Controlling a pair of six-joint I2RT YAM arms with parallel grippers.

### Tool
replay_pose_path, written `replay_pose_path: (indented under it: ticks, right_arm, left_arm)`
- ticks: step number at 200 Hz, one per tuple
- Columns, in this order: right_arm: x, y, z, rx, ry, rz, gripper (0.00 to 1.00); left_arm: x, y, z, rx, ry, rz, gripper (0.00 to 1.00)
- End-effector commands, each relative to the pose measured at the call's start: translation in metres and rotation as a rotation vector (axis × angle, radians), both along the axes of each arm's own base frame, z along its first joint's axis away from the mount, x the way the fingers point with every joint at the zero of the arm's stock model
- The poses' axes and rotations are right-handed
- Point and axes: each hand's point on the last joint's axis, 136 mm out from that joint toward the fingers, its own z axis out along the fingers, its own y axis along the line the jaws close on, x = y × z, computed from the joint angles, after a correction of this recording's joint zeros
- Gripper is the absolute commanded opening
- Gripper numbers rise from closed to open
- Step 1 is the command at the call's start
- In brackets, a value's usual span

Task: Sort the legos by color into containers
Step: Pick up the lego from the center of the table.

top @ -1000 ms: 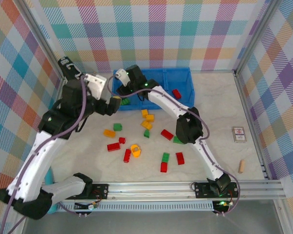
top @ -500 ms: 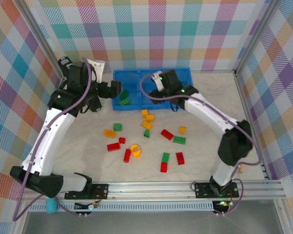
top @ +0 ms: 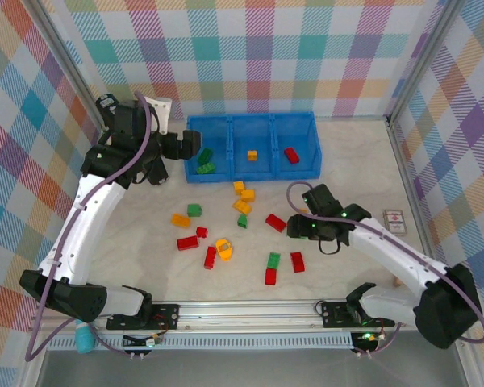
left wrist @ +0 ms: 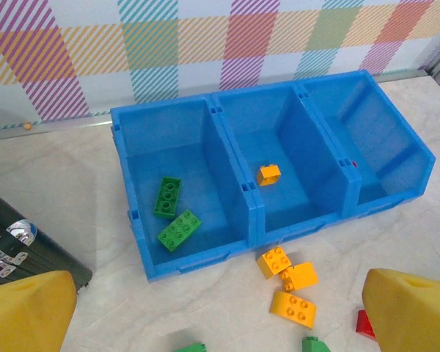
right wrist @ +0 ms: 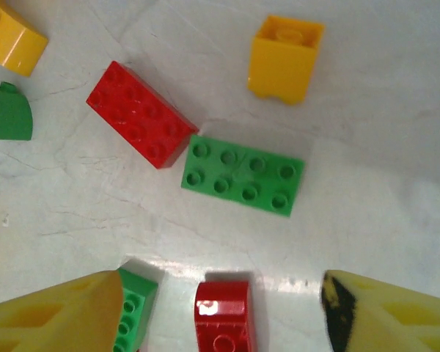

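Two spread, empty tools: left tool [left wrist: 220, 315], right tool [right wrist: 220, 312].
Risks pinching red brick [right wrist: 141, 114] together with green brick [right wrist: 242, 174] just beside it.

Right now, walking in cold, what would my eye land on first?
Probably the bright blue tray at the far side of the table. Its three compartments hold two green bricks on the left, one yellow brick in the middle and one red brick on the right. In front of it, loose legos in those colours lie scattered, with the right end effector open above some of them. Pastel plaid walls surround everything.
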Motion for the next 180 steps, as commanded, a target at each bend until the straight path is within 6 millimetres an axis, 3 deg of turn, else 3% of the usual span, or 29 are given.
replay_pose_path:
  ticks: [1, 36, 83, 151, 180]
  right_arm:
    - [-0.015, -0.005, -0.009, 0.070, 0.079, -0.157, 0.80]
    - [-0.014, 0.003, -0.022, 0.147, 0.094, -0.194, 0.86]
    - [0.004, 0.012, -0.035, 0.089, 0.103, -0.135, 0.96]
    - [0.028, 0.018, -0.054, -0.021, 0.117, -0.076, 0.97]
    - [0.032, 0.015, -0.061, -0.079, 0.141, -0.058, 0.92]
  left_arm:
    - [0.000, 0.001, 0.008, -0.036, -0.026, 0.003, 1.00]
    - [-0.002, 0.000, 0.009, -0.043, -0.026, -0.005, 1.00]
    - [-0.004, 0.000, 0.009, -0.044, -0.027, -0.010, 1.00]
    - [-0.003, 0.004, 0.008, -0.036, -0.026, -0.003, 1.00]
    - [-0.004, 0.005, 0.008, -0.036, -0.025, 0.000, 1.00]
